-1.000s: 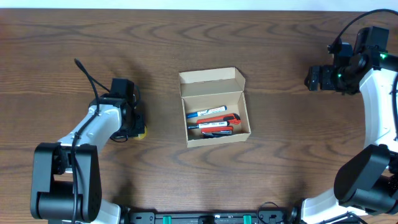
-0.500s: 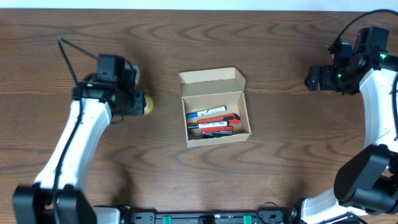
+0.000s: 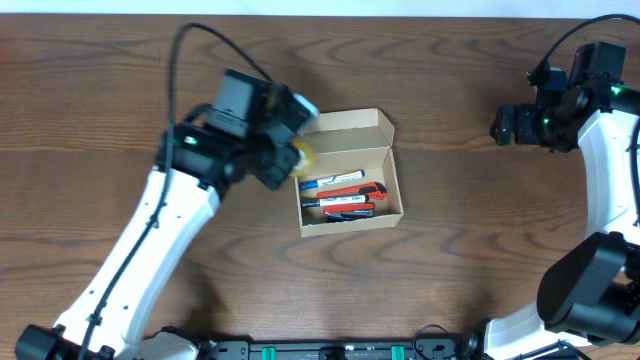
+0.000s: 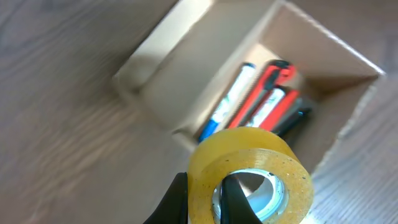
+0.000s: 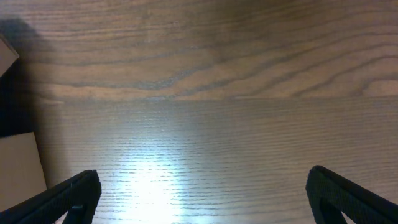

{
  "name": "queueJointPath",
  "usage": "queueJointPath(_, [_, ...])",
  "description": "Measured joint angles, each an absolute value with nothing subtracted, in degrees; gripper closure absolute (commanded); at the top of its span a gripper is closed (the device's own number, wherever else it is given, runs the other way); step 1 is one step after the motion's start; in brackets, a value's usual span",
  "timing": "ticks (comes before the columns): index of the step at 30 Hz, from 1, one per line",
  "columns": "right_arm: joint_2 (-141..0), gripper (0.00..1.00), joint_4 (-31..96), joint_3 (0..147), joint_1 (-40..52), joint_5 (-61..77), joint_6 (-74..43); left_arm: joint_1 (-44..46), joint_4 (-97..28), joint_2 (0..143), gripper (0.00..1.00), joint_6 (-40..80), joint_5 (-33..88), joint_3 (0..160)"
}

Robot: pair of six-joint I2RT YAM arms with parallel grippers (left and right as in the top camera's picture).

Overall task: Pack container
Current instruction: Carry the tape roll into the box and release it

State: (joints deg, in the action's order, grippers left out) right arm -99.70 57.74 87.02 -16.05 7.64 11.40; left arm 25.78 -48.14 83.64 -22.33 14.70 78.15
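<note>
Gripping the roll of tape (image 4: 244,147) in my left gripper (image 4: 205,200) at the left rim of the open container (image 3: 350,226), I should centre it over the bare floor beside the pens (image 3: 340,196) before releasing. My right gripper (image 5: 204,191) gapes empty, well right of the container.

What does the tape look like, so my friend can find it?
Find the open tan cardboard box in the middle of the brown wooden table. At its left edge, the left gripper pinches a yellowish, see-through roll of tape. It is the only ring; the markers inside the box are straight.
</note>
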Motion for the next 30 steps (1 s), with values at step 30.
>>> queueJointPath(30, [-99.7, 0.01, 57.63, 87.02, -16.05, 7.64, 11.4, 36.93, -42.76, 103.74, 0.94, -42.02, 11.81, 78.17])
